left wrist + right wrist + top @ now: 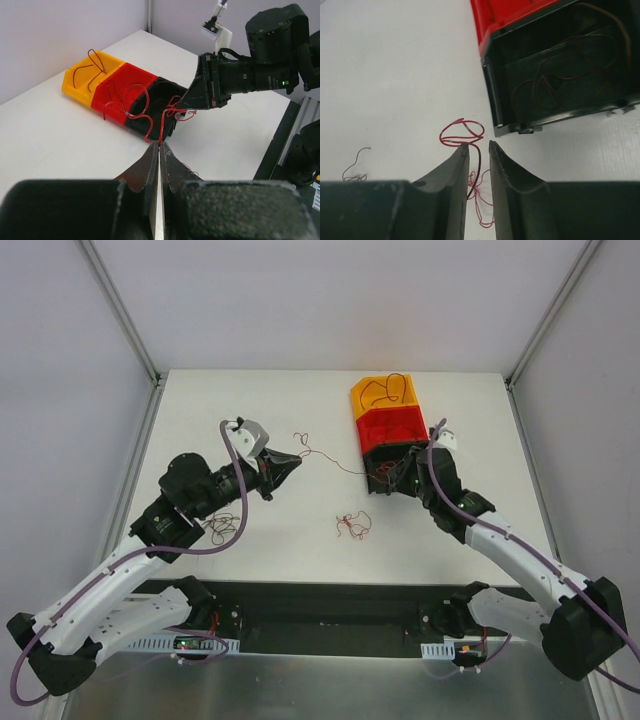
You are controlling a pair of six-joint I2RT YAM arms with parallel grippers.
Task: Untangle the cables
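Cable (160, 131) handling: likely feather-light, springy, snag-prone.
Left gripper (159, 146) clamped on one end; right gripper (479, 145) jaws slightly apart around a loop; pinch free ends.

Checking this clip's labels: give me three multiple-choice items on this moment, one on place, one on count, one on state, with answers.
1. Where is the black bin in the row? A far end; B middle; C near end.
2. How many bins are in the row? A two; B three; C four.
3. The left gripper is: A shut on a red cable; B wide open; C shut on a bin.
1 C: in the top view it lies below the red bin and orange bin.
2 B: orange, red, black.
3 A: its fingertips meet on the cable.
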